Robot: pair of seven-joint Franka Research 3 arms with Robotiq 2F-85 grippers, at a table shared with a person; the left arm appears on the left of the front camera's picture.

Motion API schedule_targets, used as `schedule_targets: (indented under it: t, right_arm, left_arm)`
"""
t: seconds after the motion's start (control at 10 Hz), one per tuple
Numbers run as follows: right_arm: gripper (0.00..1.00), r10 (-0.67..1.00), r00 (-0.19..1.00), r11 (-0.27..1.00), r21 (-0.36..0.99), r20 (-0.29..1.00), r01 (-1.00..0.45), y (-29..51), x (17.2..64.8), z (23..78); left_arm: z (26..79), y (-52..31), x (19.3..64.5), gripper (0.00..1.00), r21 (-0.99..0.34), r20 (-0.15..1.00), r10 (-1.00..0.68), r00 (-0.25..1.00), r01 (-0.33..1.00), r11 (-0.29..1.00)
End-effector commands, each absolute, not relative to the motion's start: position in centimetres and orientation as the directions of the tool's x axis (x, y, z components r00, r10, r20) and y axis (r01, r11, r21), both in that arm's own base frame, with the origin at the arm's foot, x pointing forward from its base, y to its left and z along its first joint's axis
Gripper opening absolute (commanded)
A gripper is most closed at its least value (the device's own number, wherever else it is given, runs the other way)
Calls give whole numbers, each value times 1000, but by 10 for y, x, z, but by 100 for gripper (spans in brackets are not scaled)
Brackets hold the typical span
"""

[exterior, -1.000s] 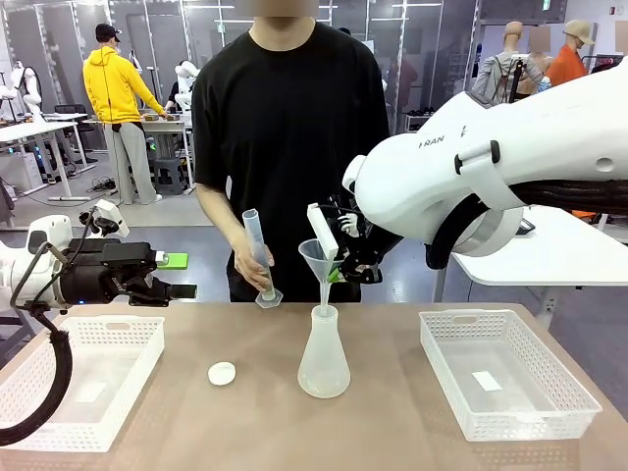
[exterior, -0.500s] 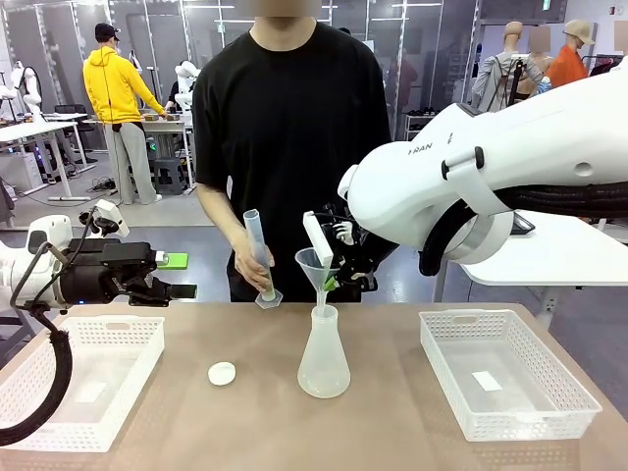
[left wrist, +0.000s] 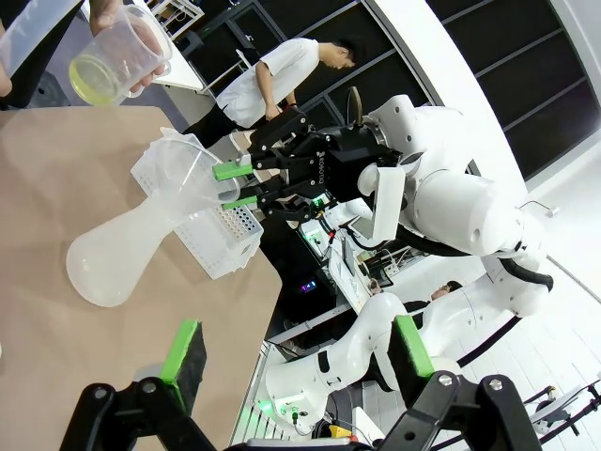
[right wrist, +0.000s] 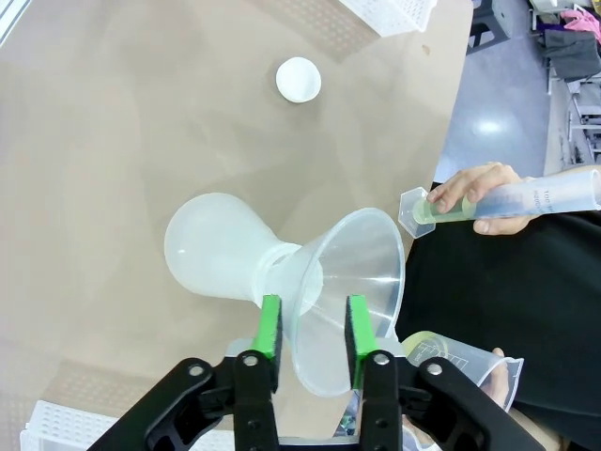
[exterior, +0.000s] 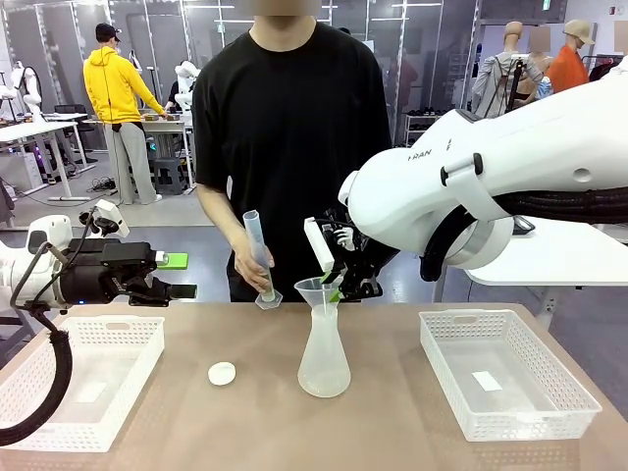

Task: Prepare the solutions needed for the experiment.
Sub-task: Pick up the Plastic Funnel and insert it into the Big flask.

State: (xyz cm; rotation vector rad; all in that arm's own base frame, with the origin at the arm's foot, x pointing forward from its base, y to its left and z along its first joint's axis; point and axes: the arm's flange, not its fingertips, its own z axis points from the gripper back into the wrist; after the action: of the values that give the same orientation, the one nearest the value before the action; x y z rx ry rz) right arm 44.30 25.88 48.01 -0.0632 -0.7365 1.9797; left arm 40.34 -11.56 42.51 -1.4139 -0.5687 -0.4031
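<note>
A frosted conical flask (exterior: 324, 361) stands mid-table with a clear funnel (exterior: 318, 291) seated in its neck. My right gripper (right wrist: 313, 331) is at the funnel's (right wrist: 352, 287) rim. Its green pads stand apart, with the thin wall between them. The person holds a graduated cylinder (exterior: 257, 257) upright behind the flask, with pale yellow-green solution (right wrist: 425, 215) in its bottom. The person's other hand holds a beaker (left wrist: 117, 58) with a shallow yellow-green layer (left wrist: 93, 81). My left gripper (exterior: 183, 291) hovers open and empty over the left basket.
A white mesh basket (exterior: 59, 402) sits at the table's left and another (exterior: 510, 407) at the right, holding a small white piece. A small white disc (exterior: 222, 373) lies left of the flask. The person stands close behind the table's far edge.
My right gripper has lowered the funnel until it sits in the flask's neck, and its jaws have parted. The left arm and the person's cylinder have stayed put.
</note>
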Motion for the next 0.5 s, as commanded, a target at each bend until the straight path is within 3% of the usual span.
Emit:
schedule_targets:
  t: [0.0, 0.4]
  right_arm:
    - [38, 816, -518, -332, -524, 258, -784, 260, 443, 482]
    - [38, 816, -518, -332, -524, 258, -784, 260, 443, 482]
  left_arm:
    - [427, -117, 404, 100, -810, 585, 83, 806, 577, 105]
    - [427, -117, 404, 100, -810, 585, 83, 806, 577, 105]
